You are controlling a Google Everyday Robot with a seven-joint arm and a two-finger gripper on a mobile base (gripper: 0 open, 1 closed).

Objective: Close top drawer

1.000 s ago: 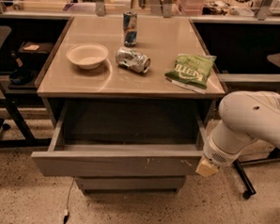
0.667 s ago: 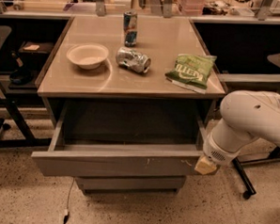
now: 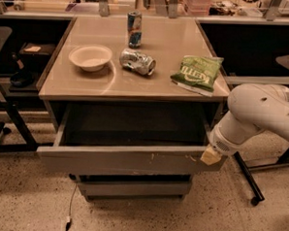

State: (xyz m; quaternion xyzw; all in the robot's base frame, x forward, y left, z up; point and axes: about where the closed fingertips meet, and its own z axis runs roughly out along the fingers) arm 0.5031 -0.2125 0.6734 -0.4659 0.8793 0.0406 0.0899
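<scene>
The top drawer (image 3: 127, 159) is pulled out from under the tan cabinet top, its grey flat front facing me with pale scratches right of centre. Its deep tray is dark inside. My white arm reaches in from the right, and my gripper (image 3: 211, 155) with its yellowish tip rests against the right end of the drawer front. Below the open drawer, a narrower grey drawer front (image 3: 133, 188) is in view.
On the cabinet top (image 3: 88, 85) stand a white bowl (image 3: 90, 57), an upright can (image 3: 134, 28), a crushed can (image 3: 137, 61) and a green chip bag (image 3: 197, 72). A dark chair and its legs (image 3: 4, 105) are at left. A black stand leg (image 3: 248, 179) is at right.
</scene>
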